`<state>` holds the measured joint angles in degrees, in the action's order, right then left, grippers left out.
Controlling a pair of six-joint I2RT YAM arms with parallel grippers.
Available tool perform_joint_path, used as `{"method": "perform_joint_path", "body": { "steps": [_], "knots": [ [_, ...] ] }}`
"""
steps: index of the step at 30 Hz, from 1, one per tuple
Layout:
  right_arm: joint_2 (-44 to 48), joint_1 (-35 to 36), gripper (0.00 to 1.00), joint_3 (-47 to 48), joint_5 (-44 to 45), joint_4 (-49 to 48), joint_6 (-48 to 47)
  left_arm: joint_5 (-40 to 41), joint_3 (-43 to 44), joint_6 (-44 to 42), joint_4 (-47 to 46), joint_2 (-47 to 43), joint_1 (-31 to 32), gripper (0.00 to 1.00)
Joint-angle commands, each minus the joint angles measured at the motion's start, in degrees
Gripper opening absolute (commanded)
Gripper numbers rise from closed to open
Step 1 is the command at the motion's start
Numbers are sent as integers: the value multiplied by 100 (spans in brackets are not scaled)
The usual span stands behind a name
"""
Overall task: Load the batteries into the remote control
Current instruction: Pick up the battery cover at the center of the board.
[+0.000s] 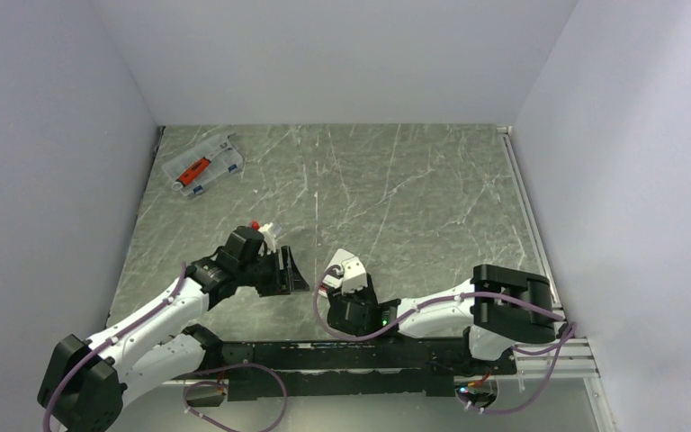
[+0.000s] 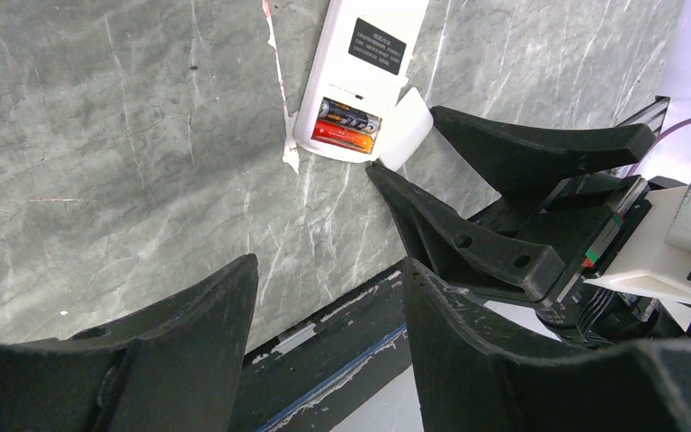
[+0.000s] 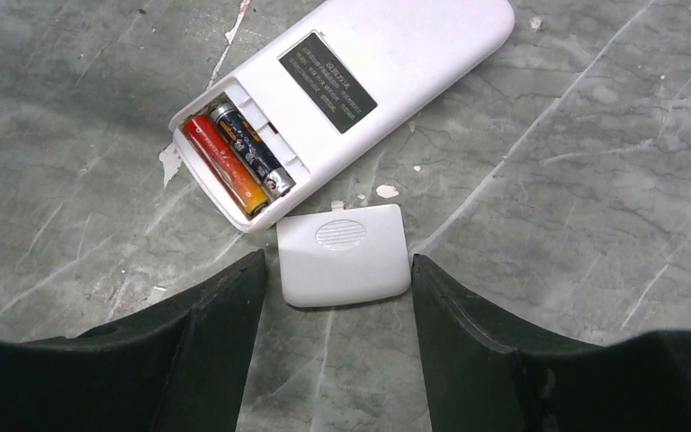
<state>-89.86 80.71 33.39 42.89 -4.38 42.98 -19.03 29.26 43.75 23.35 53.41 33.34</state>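
Holding both batteries, the remote control lies open; left fingers, right fingers spread.

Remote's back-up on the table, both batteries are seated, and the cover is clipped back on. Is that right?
Not the cover. The cover is off, lying loose on the table beside the long side of the remote, near its open end; the right wrist view shows it. The rest holds: the remote is back-up and both batteries sit in the bay.
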Motion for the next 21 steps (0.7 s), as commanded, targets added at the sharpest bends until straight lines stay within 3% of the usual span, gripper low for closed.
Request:
{"method": "perform_joint_path", "body": {
  "steps": [1,10,21],
  "knots": [
    [-247,92,63,-196,-536,1180,255,31,102,-41,-160,3,1,65],
    [-31,138,67,-387,-607,1200,424,-18,131,-50,-240,103,6,65],
    [-82,147,62,-386,-660,1067,310,4,168,-59,-181,56,-2,65]
  ]
}}
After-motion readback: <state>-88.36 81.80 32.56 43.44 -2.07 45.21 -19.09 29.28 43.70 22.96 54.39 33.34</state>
